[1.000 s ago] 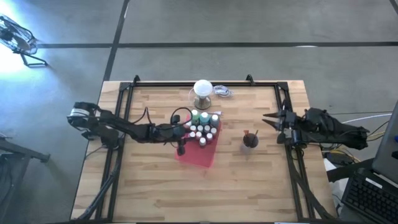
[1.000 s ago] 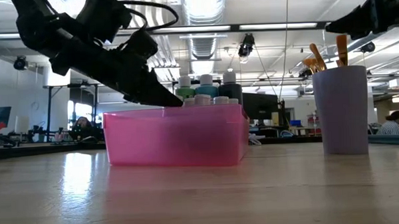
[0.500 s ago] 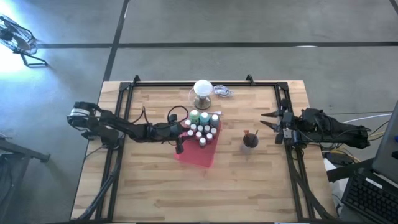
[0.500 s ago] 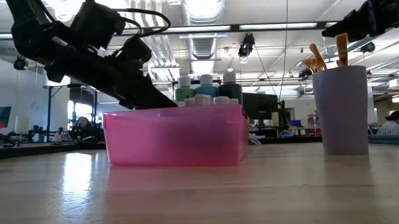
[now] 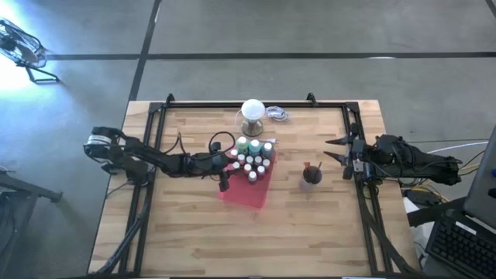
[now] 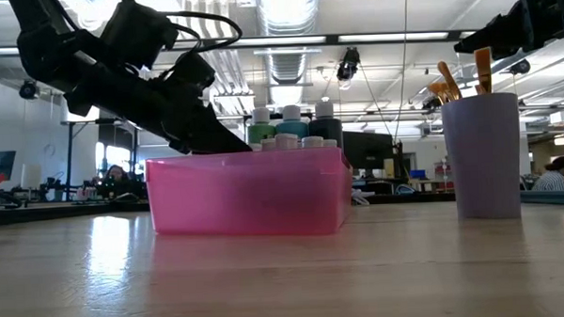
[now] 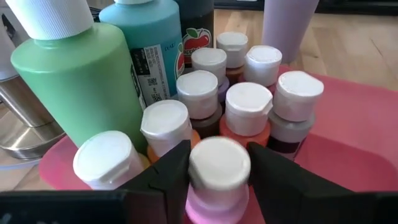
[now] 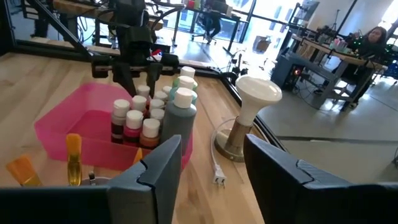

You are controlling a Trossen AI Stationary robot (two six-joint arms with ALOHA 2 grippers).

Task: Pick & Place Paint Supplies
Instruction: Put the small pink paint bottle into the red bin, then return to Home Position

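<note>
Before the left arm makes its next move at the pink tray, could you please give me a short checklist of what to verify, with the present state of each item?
1. Left gripper lined up on a bottle: ok; its fingers stand either side of the pink bottle.
2. Firm grip on that bottle: cannot tell; the fingers sit close to the cap, contact unclear.
3. Neighbouring bottles upright: ok; the green bottle and teal bottle stand upright.
4. Pink tray flat on the table: ok.
5. Right gripper clear of the tray: ok; open, near the table's right edge.
6. Purple cup upright with brushes: ok.
</note>
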